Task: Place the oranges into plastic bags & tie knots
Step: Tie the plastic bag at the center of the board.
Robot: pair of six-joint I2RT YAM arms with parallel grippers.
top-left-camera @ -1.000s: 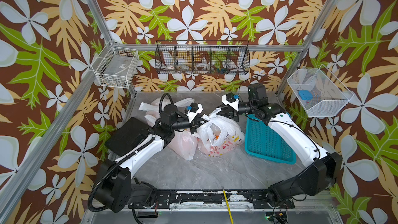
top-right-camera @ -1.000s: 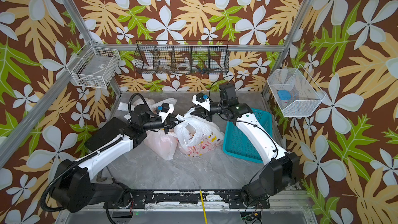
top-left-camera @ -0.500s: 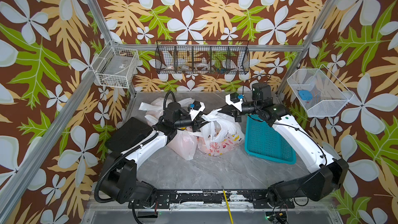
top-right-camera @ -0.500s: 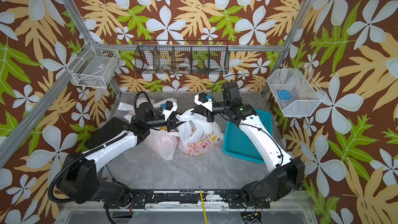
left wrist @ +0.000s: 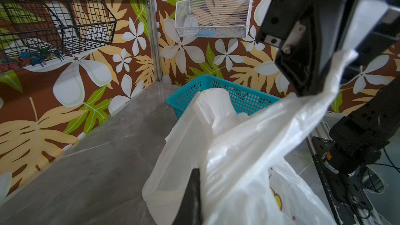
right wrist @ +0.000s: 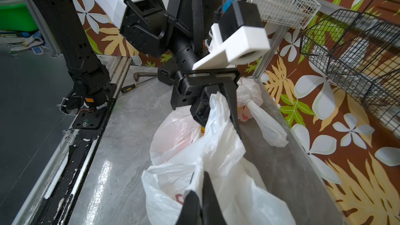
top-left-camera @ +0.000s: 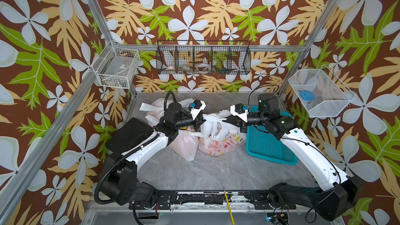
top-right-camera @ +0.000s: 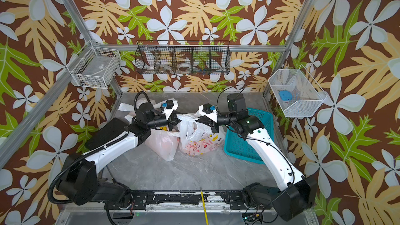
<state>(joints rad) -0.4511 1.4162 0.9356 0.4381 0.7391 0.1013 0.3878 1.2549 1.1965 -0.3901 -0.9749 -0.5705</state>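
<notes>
Standing close: three bags (top-left-camera: 218, 141) (top-left-camera: 186, 146) (top-left-camera: 154, 104), one basket (top-left-camera: 268, 146).

White arms (top-left-camera: 307, 154), black joints (top-left-camera: 127, 178), corrugated cable (top-left-camera: 96, 191)

The printed bag (top-left-camera: 218, 142) at the middle of the surface (top-left-camera: 205, 172) is thin, translucent white plastic film, crinkled, with a soft sheen. The neighbouring bag (top-left-camera: 184, 146) is the same film, tinted pink. The surface is smooth, grey and marble-patterned, glossy enough to show glare in the right wrist view. At its right edge the teal basket (top-left-camera: 268, 148) is perforated moulded plastic, fairly dull. The frame rail (top-left-camera: 277, 48) is brushed silvery metal. The wire rack (top-left-camera: 203, 61) is black metal mesh, and the white wire basket (top-left-camera: 115, 68) looks coated. The arm shells (top-left-camera: 147, 150) are glossy white plastic with matt black joints.
</notes>
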